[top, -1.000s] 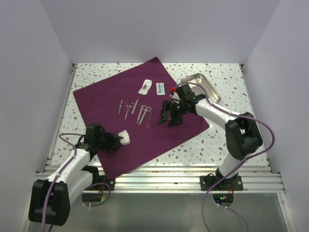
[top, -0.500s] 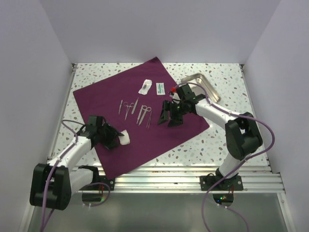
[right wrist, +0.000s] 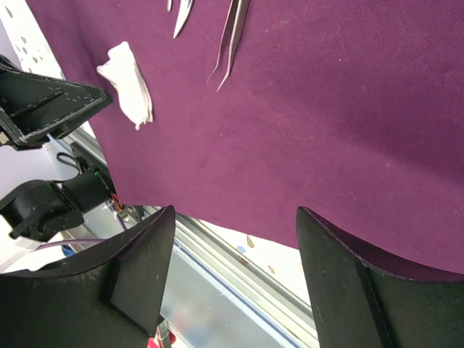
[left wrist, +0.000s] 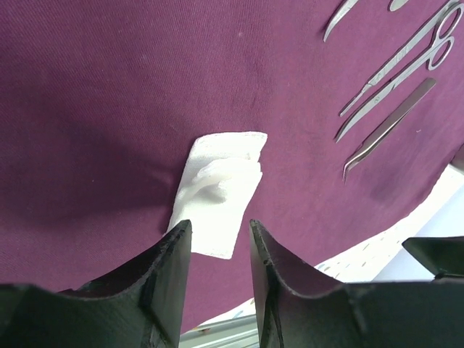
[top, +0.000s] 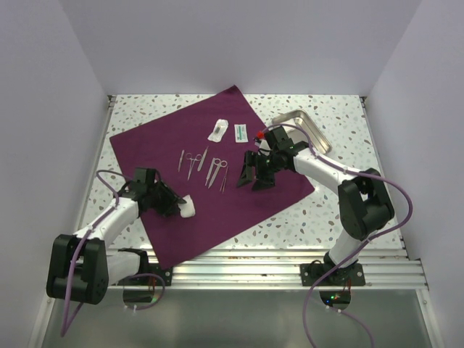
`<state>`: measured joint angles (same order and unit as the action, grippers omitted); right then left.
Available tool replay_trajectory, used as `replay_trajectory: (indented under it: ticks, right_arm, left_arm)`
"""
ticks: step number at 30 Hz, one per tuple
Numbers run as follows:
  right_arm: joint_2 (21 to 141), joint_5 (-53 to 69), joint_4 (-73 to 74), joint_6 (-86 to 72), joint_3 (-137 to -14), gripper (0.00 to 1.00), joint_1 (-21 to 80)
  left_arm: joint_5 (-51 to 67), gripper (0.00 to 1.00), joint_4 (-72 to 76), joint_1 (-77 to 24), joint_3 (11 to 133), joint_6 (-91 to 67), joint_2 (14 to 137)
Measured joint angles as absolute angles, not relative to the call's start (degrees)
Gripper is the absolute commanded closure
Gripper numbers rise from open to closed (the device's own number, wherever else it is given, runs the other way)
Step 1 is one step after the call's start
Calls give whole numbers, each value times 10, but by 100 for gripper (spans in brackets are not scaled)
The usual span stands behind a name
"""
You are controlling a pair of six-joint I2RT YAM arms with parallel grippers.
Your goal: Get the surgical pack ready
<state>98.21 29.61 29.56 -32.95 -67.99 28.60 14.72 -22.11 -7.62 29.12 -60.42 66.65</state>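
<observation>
The surgical pack (top: 159, 145) is a deep purple drape spread flat as a large sheet on the speckled table. A folded white gauze (top: 188, 207) lies flat near its front left edge. My left gripper (top: 174, 204) sits low just left of the gauze. In the left wrist view it (left wrist: 217, 230) stands open, and the gauze (left wrist: 217, 192) rests on the cloth just ahead of the fingertips, not pinched. My right gripper (top: 254, 177) hovers over the drape's right part. In the right wrist view it (right wrist: 235, 214) is wide open and empty above the cloth (right wrist: 326, 109).
Steel scissors, forceps and tweezers (top: 203, 163) lie in a row at the drape's middle. Two small packets (top: 218, 130) (top: 241, 132) lie behind them. A shiny steel tray (top: 304, 127) stands at the back right, off the cloth. The table's front rail runs close below the drape's near corner.
My left arm has swung its gripper a little farther from the table's front edge, beside the gauze, which stayed put on the drape. The right arm has not moved.
</observation>
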Motion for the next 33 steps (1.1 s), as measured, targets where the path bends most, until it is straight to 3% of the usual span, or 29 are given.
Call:
replay_trajectory:
  ticks: [15,20,33]
  right_arm:
    - [987,296,295,-329,-680,29,286]
    - [991,296,296,-329,-680,29,286]
    - [1002,296,296,-329,-680,29,286]
  left_arm:
    - [129,56,-265,-107,291,-605,698]
    - [130,50,-264,-109,301,-607,711]
    - [138,55,-253,-120,332,-611,761]
